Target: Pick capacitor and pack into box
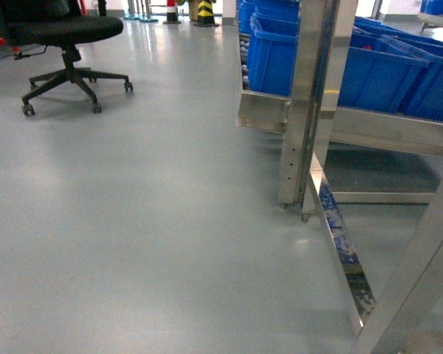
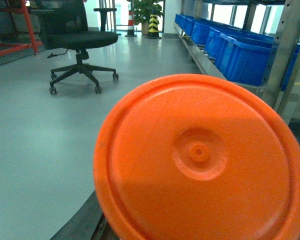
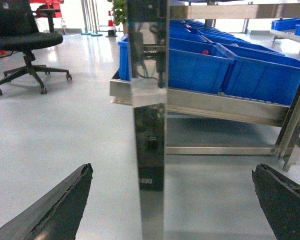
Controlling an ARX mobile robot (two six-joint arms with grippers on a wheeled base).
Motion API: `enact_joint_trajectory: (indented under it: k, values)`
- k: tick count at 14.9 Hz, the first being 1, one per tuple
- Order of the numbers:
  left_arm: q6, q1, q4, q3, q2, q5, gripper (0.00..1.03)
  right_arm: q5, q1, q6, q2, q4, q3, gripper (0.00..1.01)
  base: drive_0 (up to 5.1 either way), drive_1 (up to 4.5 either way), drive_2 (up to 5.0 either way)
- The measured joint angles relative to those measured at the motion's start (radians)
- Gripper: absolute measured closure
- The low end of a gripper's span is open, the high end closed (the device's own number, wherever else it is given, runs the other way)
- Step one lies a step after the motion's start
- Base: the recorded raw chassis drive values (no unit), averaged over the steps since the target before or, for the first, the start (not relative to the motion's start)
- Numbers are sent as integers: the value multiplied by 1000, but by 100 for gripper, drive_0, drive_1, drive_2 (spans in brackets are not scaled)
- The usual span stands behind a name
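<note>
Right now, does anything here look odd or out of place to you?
One thing: a big orange disc fills most of the left wrist camera, blocking most of its view of that gripper. Otherwise the office chair stands upright on the floor and the blue bins sit neatly on their metal rack. No spills.

A black office chair stands on grey floor, well apart from blue bins on a steel rack.

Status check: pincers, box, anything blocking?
Right pincer open, empty, facing a steel rack post. Left pincer mostly hidden; an orange disc fills its camera. No pink box in view. Blue bins on rack ahead.
</note>
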Motion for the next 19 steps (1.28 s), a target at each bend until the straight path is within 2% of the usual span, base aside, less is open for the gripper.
enact_joint_trajectory:
  k: [7, 19]
  values:
    - [0, 0, 0, 0, 0, 2, 59, 0, 0, 0, 0, 2, 0, 3, -485, 156, 338]
    - [0, 0, 0, 0, 0, 2, 59, 0, 0, 0, 0, 1, 0, 3, -500, 246, 246]
